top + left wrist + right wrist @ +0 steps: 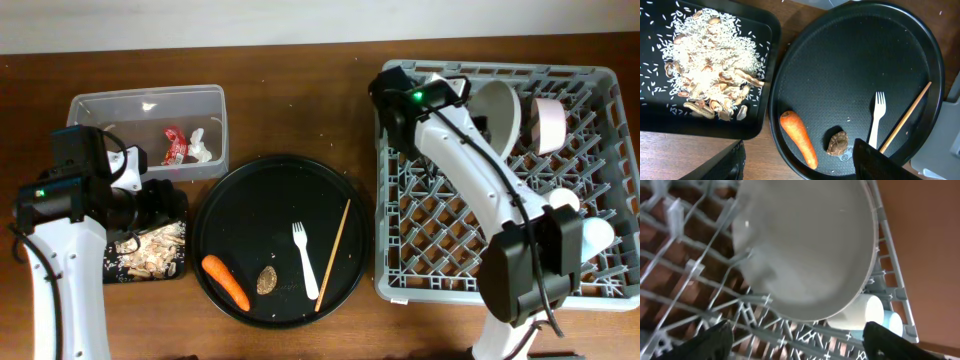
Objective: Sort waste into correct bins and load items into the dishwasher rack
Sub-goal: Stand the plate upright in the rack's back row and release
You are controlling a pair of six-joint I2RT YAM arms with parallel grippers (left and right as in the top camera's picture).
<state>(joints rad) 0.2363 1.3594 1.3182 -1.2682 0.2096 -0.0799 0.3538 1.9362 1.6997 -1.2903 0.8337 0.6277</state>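
The white dish (500, 110) stands on edge in the grey dishwasher rack (600, 290), with the pink bowl (548, 125), white cup (563, 200) and light blue cup (598, 235) beside it. My right gripper (450, 105) is open and empty just left of the dish (805, 250); its fingers (797, 340) hang over the rack lattice. The round black tray (283, 170) holds the carrot (799, 137), pit (837, 142), fork (876, 120) and chopstick (905, 117). My left gripper (800, 165) is open and empty, above the table between the carrot and the shallow black tray (765, 75).
The clear tub (150, 100) at the back left holds the red wrapper (176, 143) and white tissue (200, 148). The shallow black tray holds pale food scraps (710, 60). In the right wrist view the white cup (860, 312) and blue cup (894, 323) lie behind the dish.
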